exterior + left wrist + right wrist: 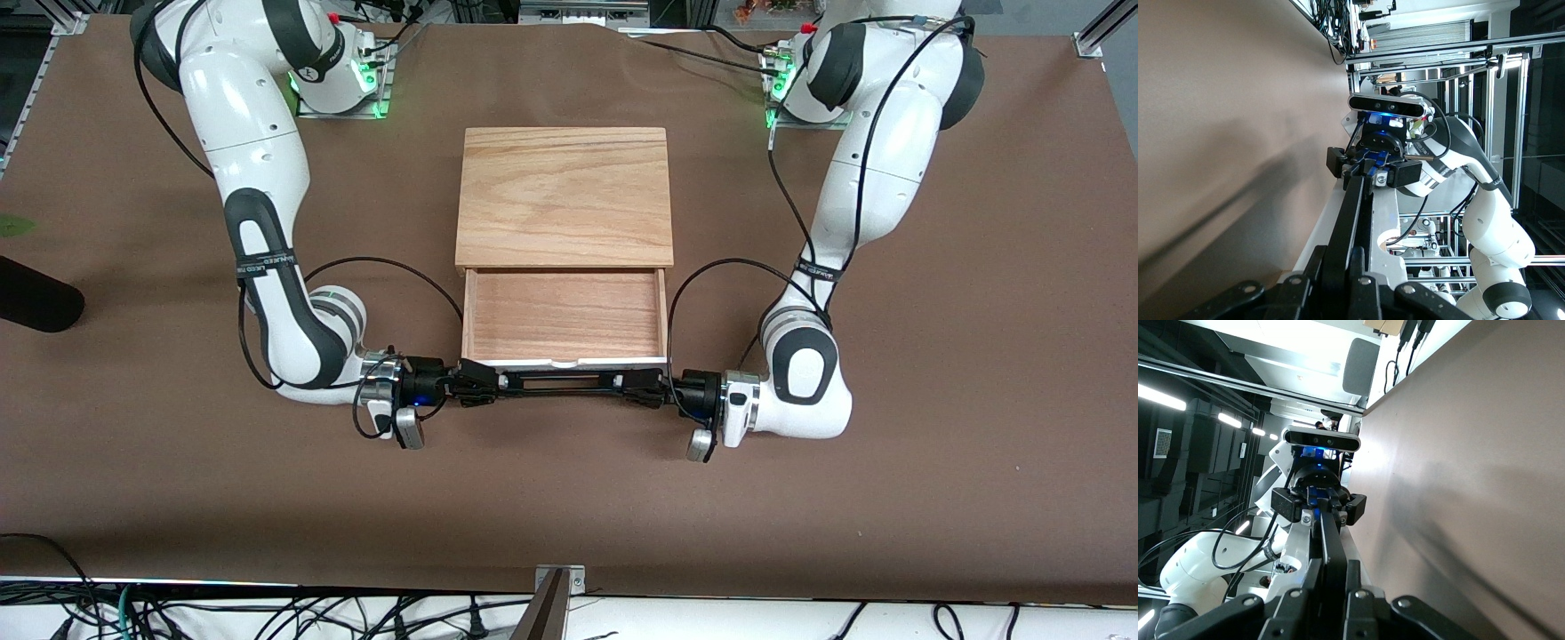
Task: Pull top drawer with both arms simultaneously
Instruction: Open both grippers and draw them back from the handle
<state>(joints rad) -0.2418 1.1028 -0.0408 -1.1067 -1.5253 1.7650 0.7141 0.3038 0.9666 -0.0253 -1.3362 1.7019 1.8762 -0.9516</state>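
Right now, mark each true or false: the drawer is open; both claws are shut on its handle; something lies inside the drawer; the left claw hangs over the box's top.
1. The drawer is pulled out: true.
2. The left claw and right claw are shut on the handle: true.
3. Something lies inside the drawer: false, only bare wood shows.
4. The left claw hangs over the box: false, it is at the handle.

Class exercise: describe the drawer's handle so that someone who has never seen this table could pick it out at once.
Start at the light-wood box in the middle of the brown table. Its top drawer is pulled out toward the front camera, showing a reddish-brown inside. The handle is the thin black bar along the drawer's white front, clamped at its ends by the left gripper and the right gripper.
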